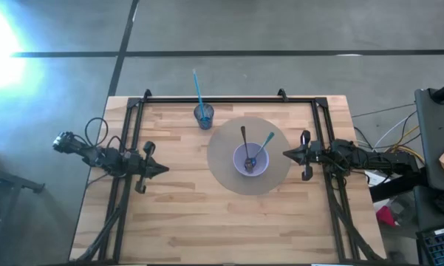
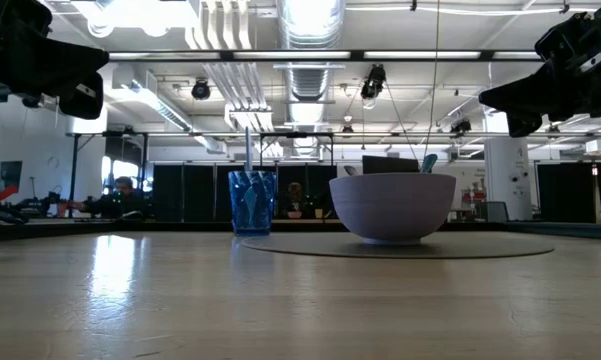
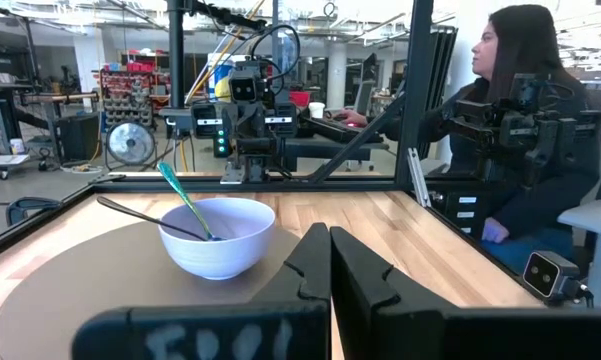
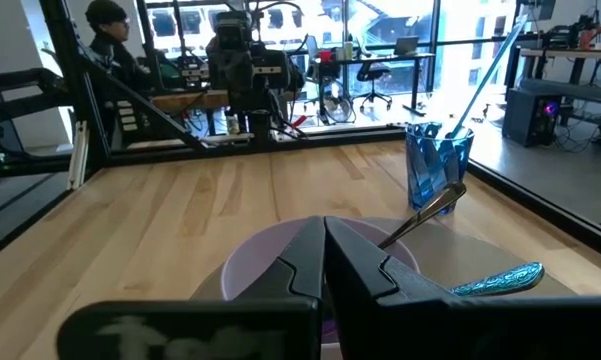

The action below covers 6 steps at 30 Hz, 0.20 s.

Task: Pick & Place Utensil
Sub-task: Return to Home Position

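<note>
A lavender bowl stands on a round grey mat right of the table's middle. Two utensils lean in it, one with a dark handle, one with a teal handle. A clear blue cup stands near the far edge with a long light-blue utensil upright in it. My left gripper hovers shut, level, left of the mat, pointing at the bowl. My right gripper hovers shut, level, over the mat's right rim, close to the bowl.
A black frame runs along the table's far edge and down both sides. Bare wood lies in front of the mat and toward the near edge. People sit beyond the table.
</note>
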Available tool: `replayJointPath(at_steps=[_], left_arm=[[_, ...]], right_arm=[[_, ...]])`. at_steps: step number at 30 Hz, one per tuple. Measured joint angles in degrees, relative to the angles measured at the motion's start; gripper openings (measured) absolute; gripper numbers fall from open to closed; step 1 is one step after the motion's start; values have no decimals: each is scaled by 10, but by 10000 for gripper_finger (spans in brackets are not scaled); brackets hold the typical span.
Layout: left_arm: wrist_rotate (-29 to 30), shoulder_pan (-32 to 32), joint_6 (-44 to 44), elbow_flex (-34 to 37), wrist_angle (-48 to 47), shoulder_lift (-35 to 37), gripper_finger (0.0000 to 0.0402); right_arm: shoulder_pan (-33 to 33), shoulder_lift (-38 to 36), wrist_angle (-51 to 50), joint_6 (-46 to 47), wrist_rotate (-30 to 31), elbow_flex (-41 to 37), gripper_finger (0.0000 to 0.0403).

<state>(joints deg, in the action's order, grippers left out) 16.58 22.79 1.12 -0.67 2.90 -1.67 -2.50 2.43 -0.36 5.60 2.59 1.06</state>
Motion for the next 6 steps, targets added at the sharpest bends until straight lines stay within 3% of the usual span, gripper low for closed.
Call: replayJointPath(at_steps=[6], left_arm=[[0, 0, 0, 0, 0, 0, 0]], right_arm=[[0, 0, 0, 0, 0, 0, 8]])
